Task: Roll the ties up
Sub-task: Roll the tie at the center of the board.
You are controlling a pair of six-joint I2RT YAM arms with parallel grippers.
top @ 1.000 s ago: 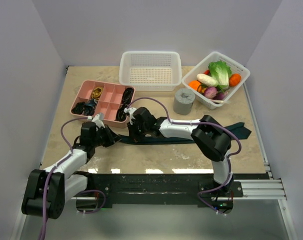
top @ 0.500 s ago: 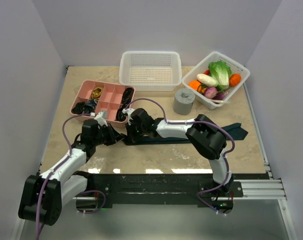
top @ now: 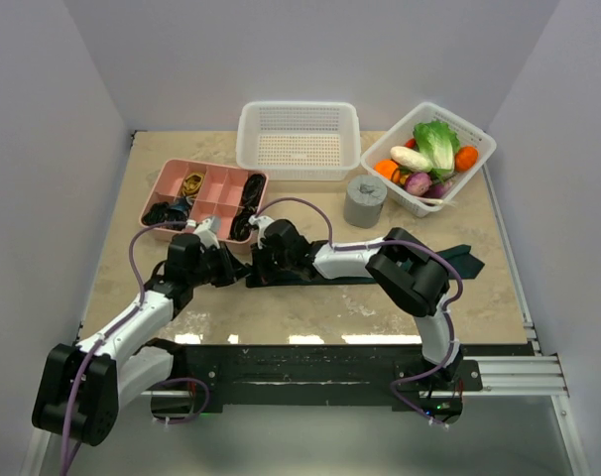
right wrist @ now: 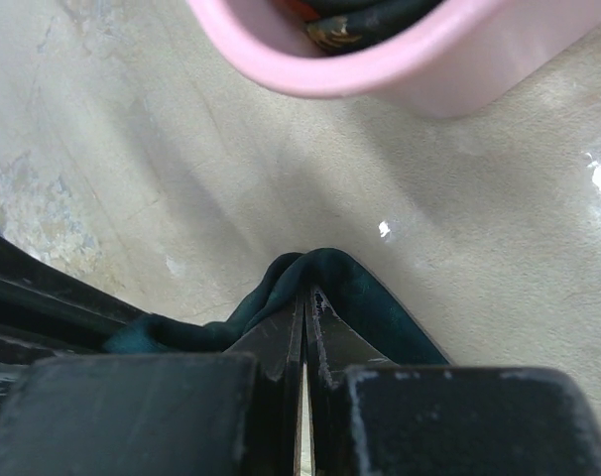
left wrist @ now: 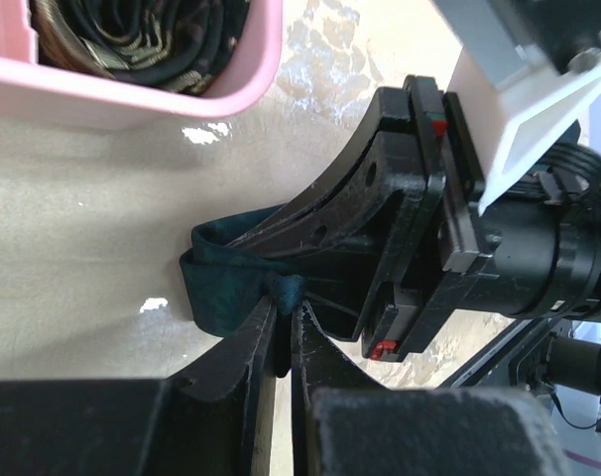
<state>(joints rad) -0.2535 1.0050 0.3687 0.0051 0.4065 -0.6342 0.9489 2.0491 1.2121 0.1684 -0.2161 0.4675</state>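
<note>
The dark teal tie lies left to right across the near middle of the table, mostly under my right arm, its wide end to the right. At its left end my two grippers meet tip to tip. My left gripper is shut on a small fold of the tie, pinched at the tips of the left gripper. My right gripper is shut, and the tie loops over the closed tips of the right gripper. Its black fingers cross the left wrist view.
A pink divided tray with dark rolled ties stands just behind the grippers; its pink tray wall is close. A grey cylinder, an empty white basket and a basket of vegetables stand further back.
The tie's wide end has slid left toward the grippers. My left gripper has risen a little, staying close beside the right one. Both grippers have stayed shut.
</note>
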